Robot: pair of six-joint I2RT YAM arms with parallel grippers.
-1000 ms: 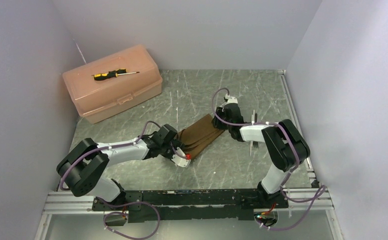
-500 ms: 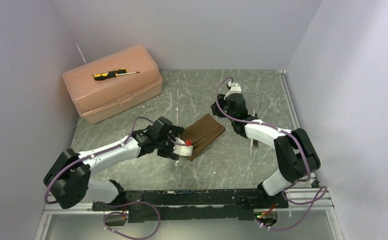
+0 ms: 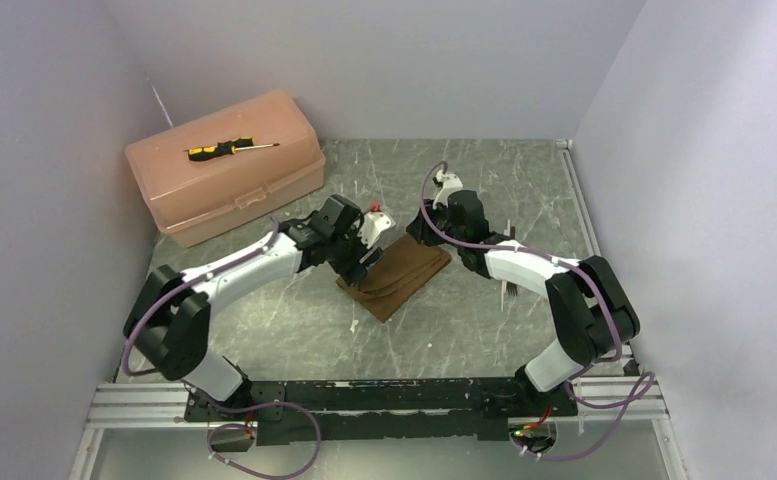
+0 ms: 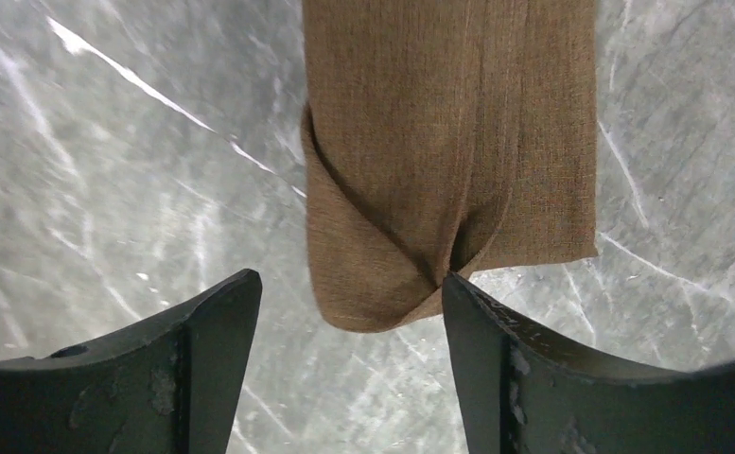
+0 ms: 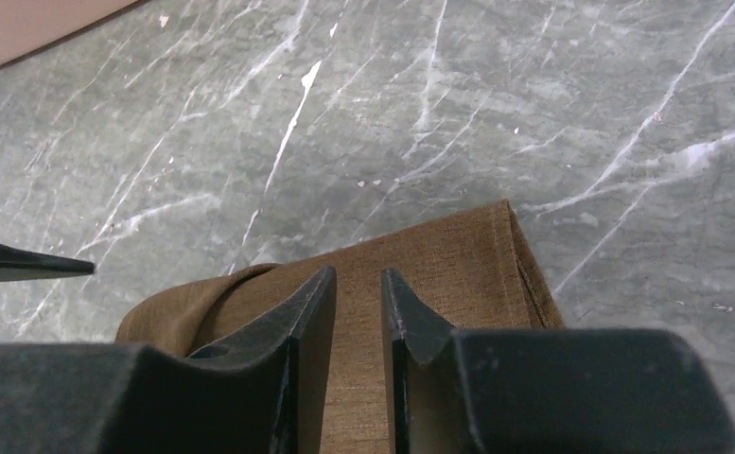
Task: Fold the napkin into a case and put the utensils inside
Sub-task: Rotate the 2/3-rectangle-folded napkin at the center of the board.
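Mid-table, napkin [image 3: 396,276]: folded into a narrow brown oblong, lying flat between the two arms.
Left gripper [image 4: 349,312]: jaws stand wide apart, hovering over the napkin's far-left end; nothing is held, and the fingers [image 4: 207,331] clear the cloth on both sides.
Right gripper [image 5: 357,303]: jaws narrowed to a slim gap above the napkin's far-right corner; whether they pinch the cloth cannot be told.
Napkin axis: long axis runs diagonally, from near-left to far-right in the top view; one end shows loose overlapping folds.
Utensils [image 3: 510,290]: thin silvery pieces lying by the right arm, apart from the napkin.
Surface: grey marbled table [image 3: 294,330] with white veins.
Room: pale walls; pink box [image 3: 226,170] at far left, screwdriver [image 3: 226,149] on its lid.
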